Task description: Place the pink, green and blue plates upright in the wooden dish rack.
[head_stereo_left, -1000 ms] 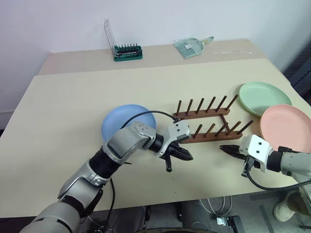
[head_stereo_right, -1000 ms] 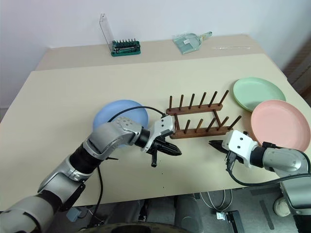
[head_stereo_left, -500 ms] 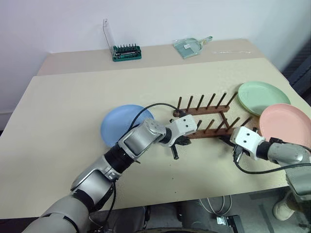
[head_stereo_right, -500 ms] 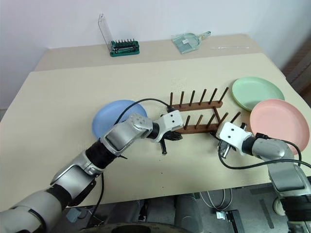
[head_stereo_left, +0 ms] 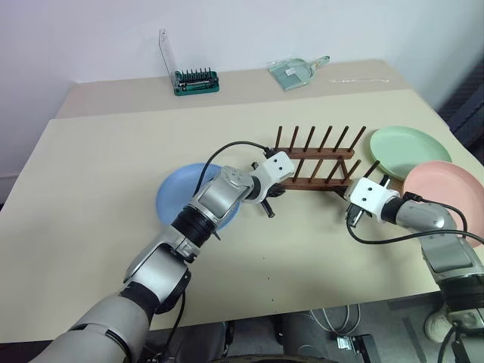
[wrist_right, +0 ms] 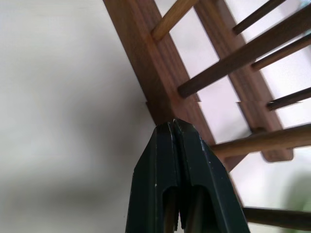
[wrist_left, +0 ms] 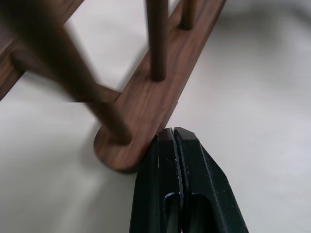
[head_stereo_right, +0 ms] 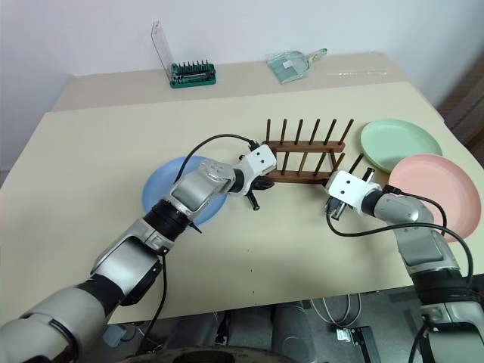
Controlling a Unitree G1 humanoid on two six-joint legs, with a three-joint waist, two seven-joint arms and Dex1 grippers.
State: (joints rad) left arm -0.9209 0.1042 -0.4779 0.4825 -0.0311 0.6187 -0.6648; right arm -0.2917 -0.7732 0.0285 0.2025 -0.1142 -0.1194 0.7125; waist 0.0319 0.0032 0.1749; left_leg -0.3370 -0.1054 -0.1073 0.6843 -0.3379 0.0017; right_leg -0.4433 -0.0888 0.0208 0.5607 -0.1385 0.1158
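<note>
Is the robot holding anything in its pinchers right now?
No. The left gripper and right gripper are both shut on nothing, their tips at the wooden dish rack's near rail.

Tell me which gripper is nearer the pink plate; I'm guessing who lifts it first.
Right. The right gripper is shut at the rack's end beside the pink plate. The left gripper is shut at the rack's far end, beside the blue plate.
</note>
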